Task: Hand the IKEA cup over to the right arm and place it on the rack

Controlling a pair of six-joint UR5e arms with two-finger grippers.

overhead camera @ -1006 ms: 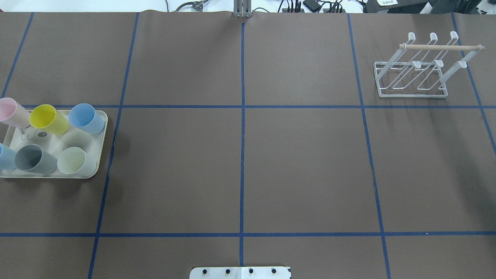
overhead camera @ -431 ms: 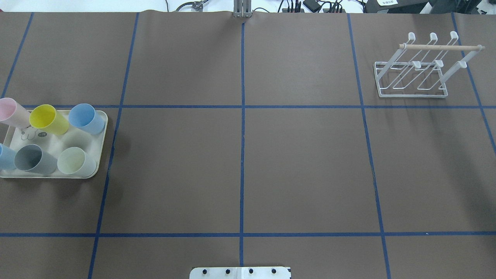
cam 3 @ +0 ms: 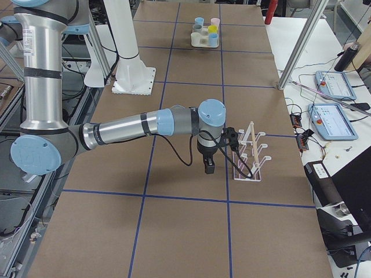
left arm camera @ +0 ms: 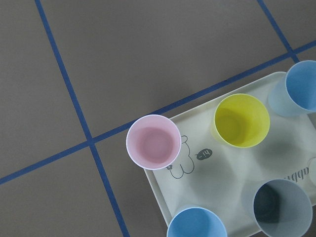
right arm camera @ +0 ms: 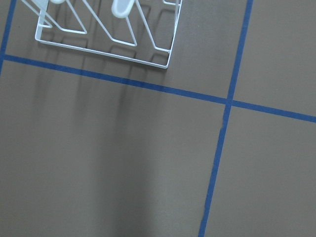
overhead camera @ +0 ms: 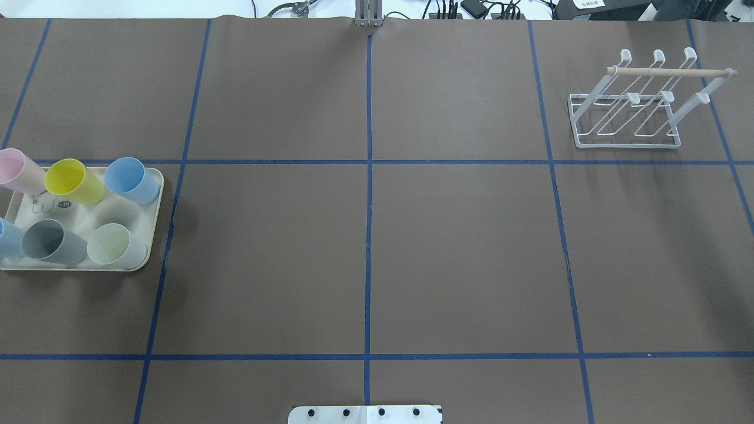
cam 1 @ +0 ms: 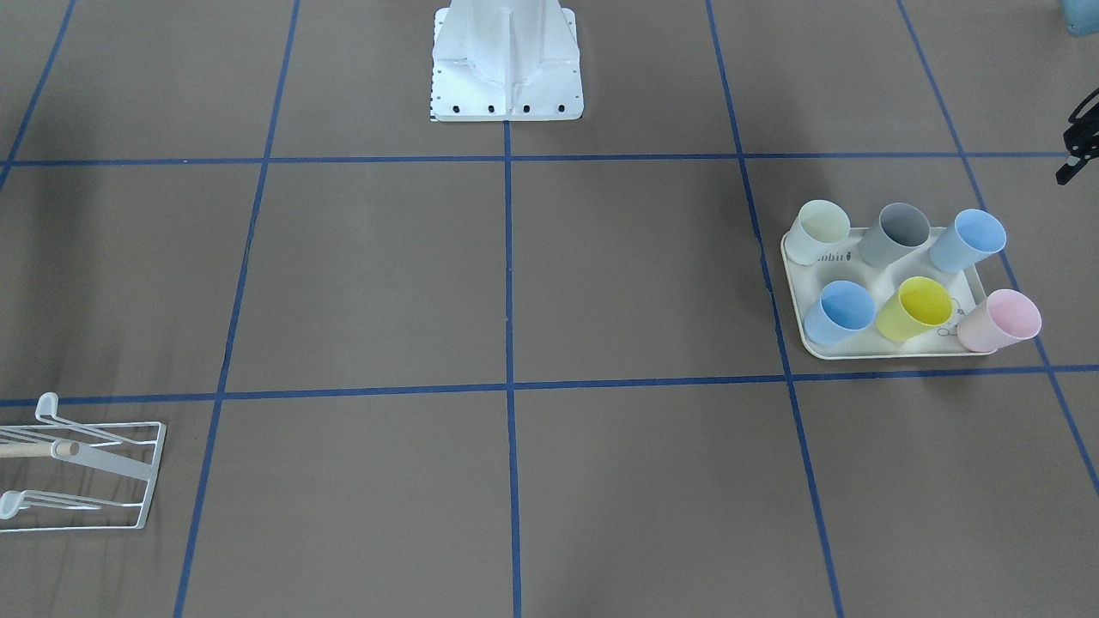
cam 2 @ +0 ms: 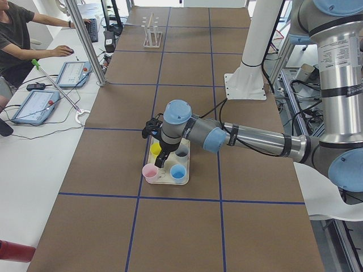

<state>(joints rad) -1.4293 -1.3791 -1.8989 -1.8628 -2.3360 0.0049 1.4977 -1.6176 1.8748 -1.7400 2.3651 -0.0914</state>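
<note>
Several IKEA cups stand upright on a cream tray (overhead camera: 151, 235) at the table's left end: pink (overhead camera: 17, 171), yellow (overhead camera: 70, 179), blue (overhead camera: 131, 179), grey (overhead camera: 50, 242), pale green (overhead camera: 115, 246). In the left wrist view the pink cup (left arm camera: 153, 142) lies below the camera at the tray's corner. My left gripper (cam 2: 161, 160) hangs over the tray; I cannot tell whether it is open or shut. The white wire rack (overhead camera: 639, 100) with its wooden dowel stands bare at the far right. My right gripper (cam 3: 207, 164) hovers beside the rack (cam 3: 249, 152); its state cannot be told.
Blue tape lines divide the brown table cover. The robot's white base plate (cam 1: 506, 60) sits at the near middle edge. A person (cam 2: 20, 39) sits at a side desk with control tablets (cam 2: 39, 105). Metal posts (cam 2: 85, 39) rise beside the table.
</note>
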